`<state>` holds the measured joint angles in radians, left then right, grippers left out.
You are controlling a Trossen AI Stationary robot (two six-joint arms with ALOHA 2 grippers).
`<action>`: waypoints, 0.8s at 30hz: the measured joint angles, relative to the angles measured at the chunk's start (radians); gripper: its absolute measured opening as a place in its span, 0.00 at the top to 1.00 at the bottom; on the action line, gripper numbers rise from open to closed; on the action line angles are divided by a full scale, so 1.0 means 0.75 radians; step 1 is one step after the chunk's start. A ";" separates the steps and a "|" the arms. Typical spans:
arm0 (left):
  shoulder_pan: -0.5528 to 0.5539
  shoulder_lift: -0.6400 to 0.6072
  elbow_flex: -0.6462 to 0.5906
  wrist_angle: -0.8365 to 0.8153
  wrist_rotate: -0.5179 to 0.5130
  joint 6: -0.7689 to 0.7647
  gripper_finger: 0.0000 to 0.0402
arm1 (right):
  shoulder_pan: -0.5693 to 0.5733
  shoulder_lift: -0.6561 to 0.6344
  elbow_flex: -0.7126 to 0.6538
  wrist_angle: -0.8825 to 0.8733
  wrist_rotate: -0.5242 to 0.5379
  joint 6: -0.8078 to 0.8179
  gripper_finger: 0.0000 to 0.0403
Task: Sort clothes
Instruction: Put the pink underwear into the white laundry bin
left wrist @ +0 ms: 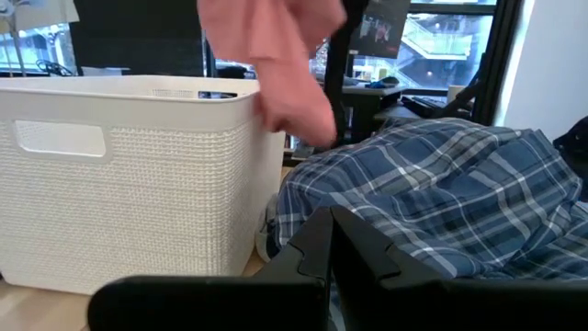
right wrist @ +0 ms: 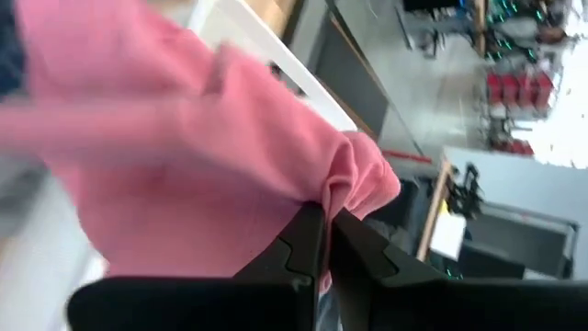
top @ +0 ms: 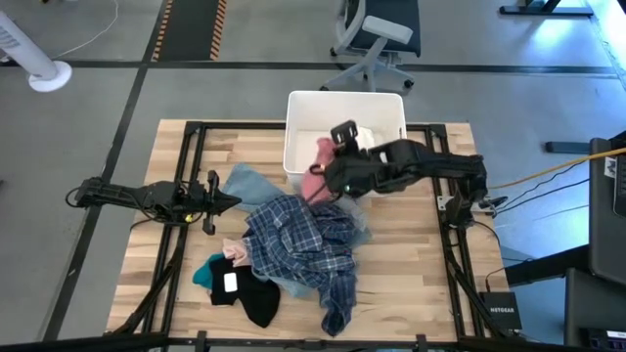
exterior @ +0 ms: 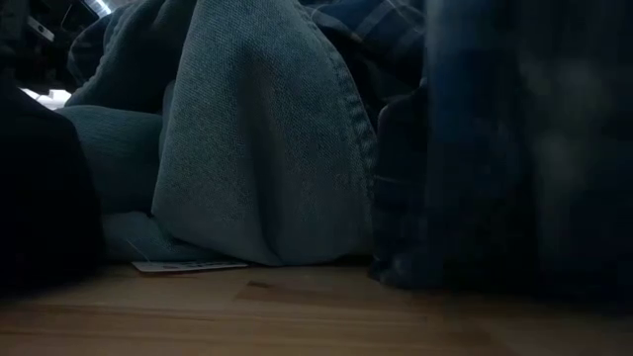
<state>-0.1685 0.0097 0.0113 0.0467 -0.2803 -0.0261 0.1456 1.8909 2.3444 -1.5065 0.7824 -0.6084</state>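
My right gripper [top: 331,174] is shut on a pink garment [top: 317,174] by the near rim of the white bin [top: 298,108]. The garment also shows in the left wrist view [left wrist: 276,64], hanging above the bin's corner. The other clothes lie heaped on the table: a blue-and-white plaid one [top: 303,240], a light blue-grey one [top: 249,186], a black one [top: 252,296] and a teal one [top: 203,272]. Something white [top: 370,137] lies in the bin. My left gripper [top: 233,202] is shut and empty, left of the pile. My right gripper pinches a bunched fold of the pink garment [right wrist: 342,188] between its two fingers. The cloth is gathered into creases at the fingertips. The rest spreads away from them [right wrist: 184,156] and hangs beside the bin's near rim, lifted off the pile.
The plaid garment [left wrist: 441,184] lies close in front of my left gripper, beside the bin's wall [left wrist: 138,202]. In the low view, blue-grey cloth [exterior: 257,148] and plaid cloth [exterior: 475,148] rest on the wooden table [exterior: 297,316]. An office chair [top: 377,39] stands beyond the table.
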 joint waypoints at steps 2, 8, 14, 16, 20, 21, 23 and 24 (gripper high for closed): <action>0.000 0.000 0.000 0.000 0.000 0.000 1.00 | -0.036 -0.006 0.000 0.015 0.025 -0.019 0.93; 0.000 0.001 0.000 0.000 0.000 0.000 1.00 | -0.154 -0.012 0.000 0.069 0.045 -0.074 0.93; 0.000 0.000 0.000 0.000 0.000 0.000 1.00 | -0.266 -0.012 0.000 0.085 0.152 -0.107 0.93; 0.000 0.001 0.000 0.000 0.000 0.000 1.00 | -0.297 -0.012 0.000 0.089 0.179 -0.124 0.93; 0.000 0.001 0.000 0.000 0.000 0.000 1.00 | -0.352 -0.012 0.000 0.091 0.187 -0.132 0.93; 0.000 0.001 0.000 0.000 0.000 0.000 1.00 | -0.364 -0.012 0.000 0.091 0.186 -0.132 0.93; 0.000 0.001 0.000 0.000 0.000 0.000 1.00 | -0.383 -0.012 0.000 0.091 0.160 -0.119 0.93; 0.000 0.001 0.000 0.000 0.000 0.000 1.00 | -0.391 -0.012 0.000 0.091 0.126 -0.098 0.93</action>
<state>-0.1686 0.0101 0.0113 0.0467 -0.2803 -0.0257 -0.1480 1.8816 2.3444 -1.4384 0.8772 -0.6818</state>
